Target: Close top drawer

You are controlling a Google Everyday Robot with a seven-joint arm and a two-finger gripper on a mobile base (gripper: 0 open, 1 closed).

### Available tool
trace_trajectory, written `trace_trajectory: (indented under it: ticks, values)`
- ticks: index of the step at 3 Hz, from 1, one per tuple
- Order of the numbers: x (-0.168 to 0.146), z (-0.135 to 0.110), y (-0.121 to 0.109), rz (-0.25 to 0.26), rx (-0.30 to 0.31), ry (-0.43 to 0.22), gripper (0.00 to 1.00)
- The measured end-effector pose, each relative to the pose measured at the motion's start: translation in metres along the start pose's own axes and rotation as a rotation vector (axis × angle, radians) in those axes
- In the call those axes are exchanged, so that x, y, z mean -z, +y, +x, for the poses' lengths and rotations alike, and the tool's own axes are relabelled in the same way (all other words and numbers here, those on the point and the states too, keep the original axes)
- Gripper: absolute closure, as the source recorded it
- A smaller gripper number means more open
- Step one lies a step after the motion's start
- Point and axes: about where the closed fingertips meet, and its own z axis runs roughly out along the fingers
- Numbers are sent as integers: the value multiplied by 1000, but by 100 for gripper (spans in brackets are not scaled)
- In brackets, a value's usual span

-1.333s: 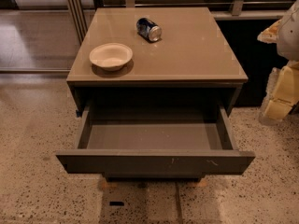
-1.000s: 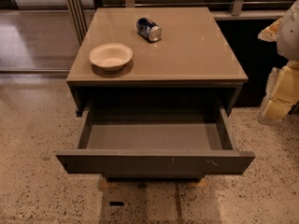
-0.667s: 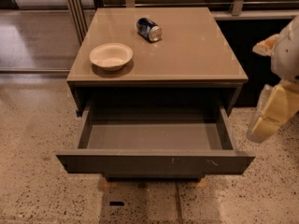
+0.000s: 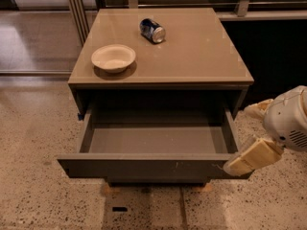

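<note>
The brown cabinet (image 4: 201,51) fills the middle of the frame. Its top drawer (image 4: 144,168) is pulled far out toward the lower edge. The gripper (image 4: 254,157) is at the lower right, its beige tip at the right end of the drawer front; whether it is open or closed, I cannot tell. On the cabinet top, a white bowl (image 4: 113,57) sits at the upper left. Near it a blue can (image 4: 152,30) lies on its side, and its writing is unreadable.
</note>
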Motion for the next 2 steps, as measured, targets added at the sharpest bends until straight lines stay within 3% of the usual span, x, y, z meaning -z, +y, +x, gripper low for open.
trace_trajectory:
  ticks: [2]
  values:
    - [0,0,0,0,0,0,65]
